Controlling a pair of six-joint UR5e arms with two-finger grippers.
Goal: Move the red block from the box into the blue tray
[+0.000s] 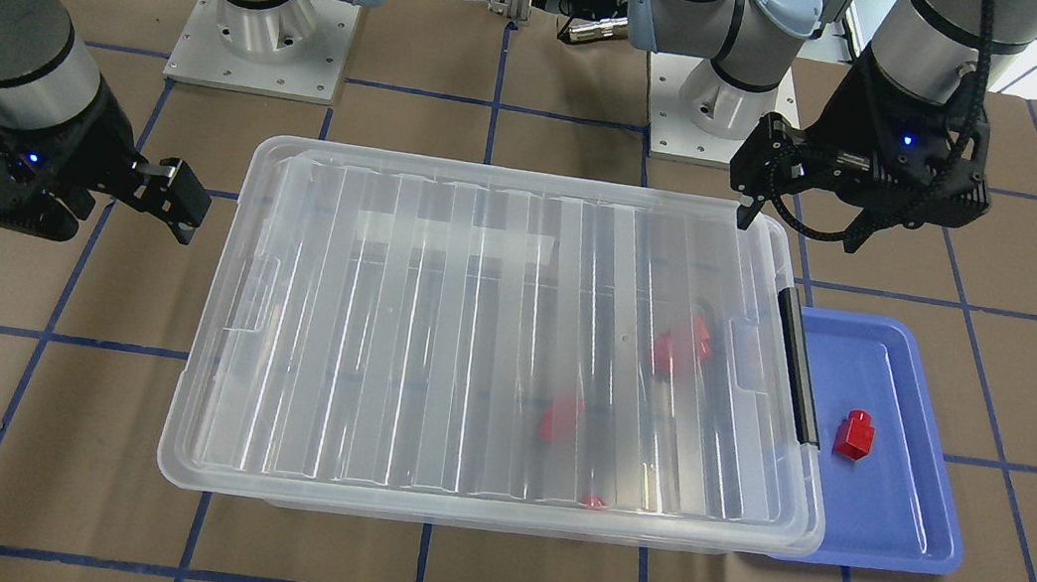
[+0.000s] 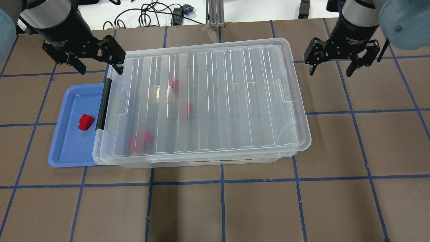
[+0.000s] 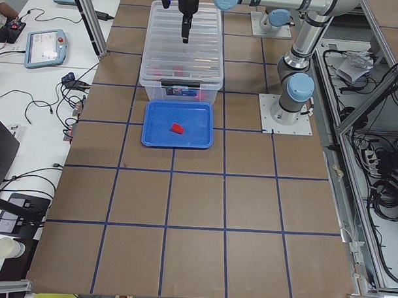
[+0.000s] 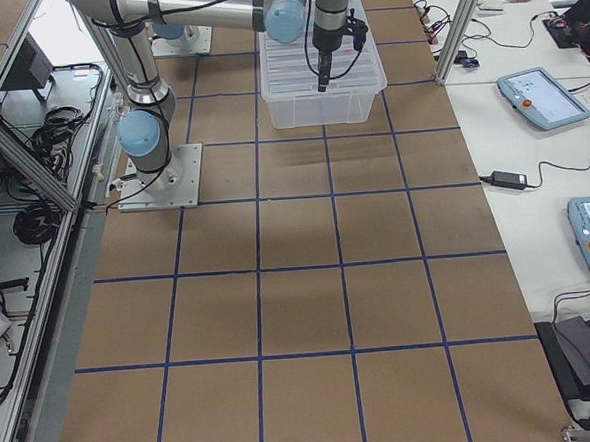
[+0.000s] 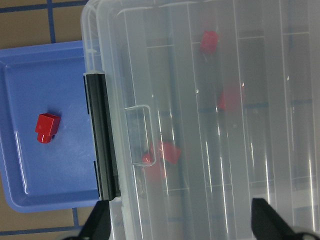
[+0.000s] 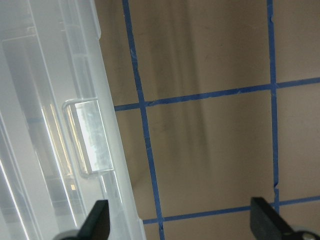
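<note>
Left gripper [image 2: 100, 71], right gripper [image 2: 331, 72] both spread, empty — lower the left and you'll clip the shut box [image 2: 215, 101] at its left end.

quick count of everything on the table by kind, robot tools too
red blocks: 4 (1 in the blue tray, 3 blurred red patches inside the box; the biggest patch could be two)
blue tray: 1
box: 1
tools: 2, left tool and right tool, both open
total: 8

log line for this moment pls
red block: in blue tray | box: closed, other red blocks inside | left gripper: open, empty | right gripper: open, empty
</note>
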